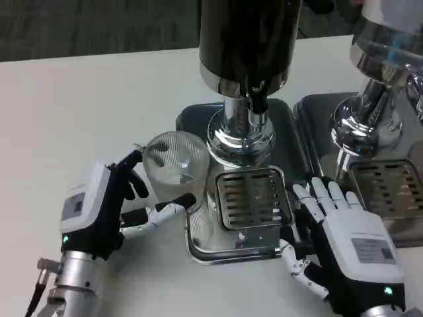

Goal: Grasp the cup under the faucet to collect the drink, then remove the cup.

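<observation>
Left hand (109, 211), lower left of the frame, has the clear ribbed cup (174, 165) wrapped between thumb and fingers, one white finger curling across the front near its base. The cup sits just left of centre, upright, its right side over the left edge of the steel drip tray (198, 254). It looks empty or nearly so; through the ribbing I can't be sure.

Up top centre stands the dark dispenser (248, 39) on its chrome column, and the small black faucet (258, 102) pokes out just below it. The slotted grate (250, 198) lies directly beneath that spout, and that's the target: the cup is beside the grate, not yet on it, so nothing can pour into it here.

Right hand (344, 231), lower right, holds nothing, fingers stretched forward and slightly apart, resting at the tray's right edge, fingertips near the grate corner. My read is it's parked there, perhaps steadying the tray while the left does the carrying.

A second chrome dispenser (377, 112) with its own tray occupies the right edge.

Next call, I'd judge: slide the cup right onto the grate, under the spout.
</observation>
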